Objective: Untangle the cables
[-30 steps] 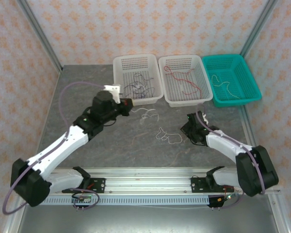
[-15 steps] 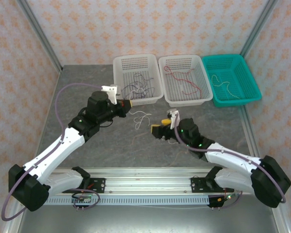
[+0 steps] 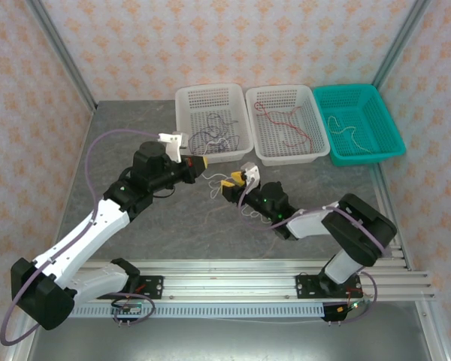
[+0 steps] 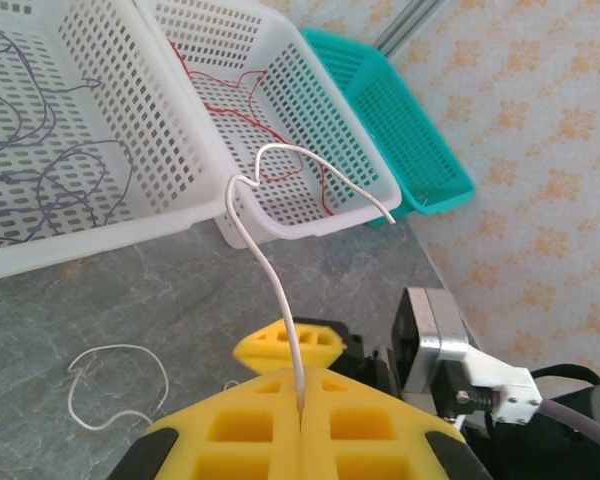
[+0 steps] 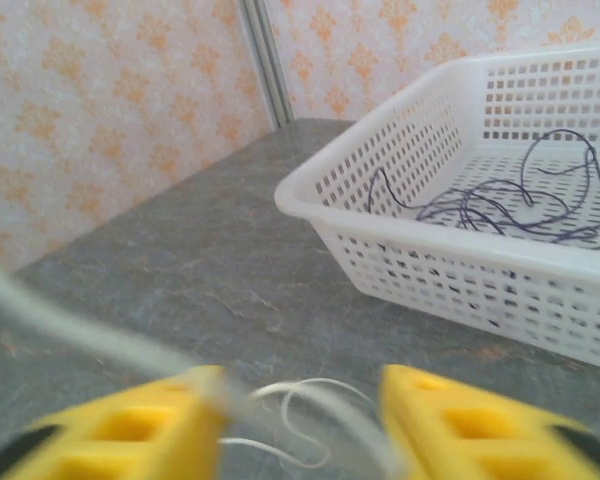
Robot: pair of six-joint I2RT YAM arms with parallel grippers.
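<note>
Grippers meet mid-table: left gripper (image 4: 300, 388) is clamped tight on a white cable (image 4: 278, 290) curling upward. Right gripper (image 5: 300, 400) sits just beside it, jaws apart, with blurry white wire across the gap. Further back, purple cables (image 5: 490, 208) lie in the left white basket (image 3: 210, 90), a red cable (image 3: 269, 116) in the middle basket (image 3: 279, 90) and a pale cable (image 3: 349, 135) in the teal basket (image 3: 346, 89).

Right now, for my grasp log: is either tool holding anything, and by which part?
Left tool pinches a white cable along its straight stretch, below the curled free end. Right tool stands open, gripping nothing.
</note>
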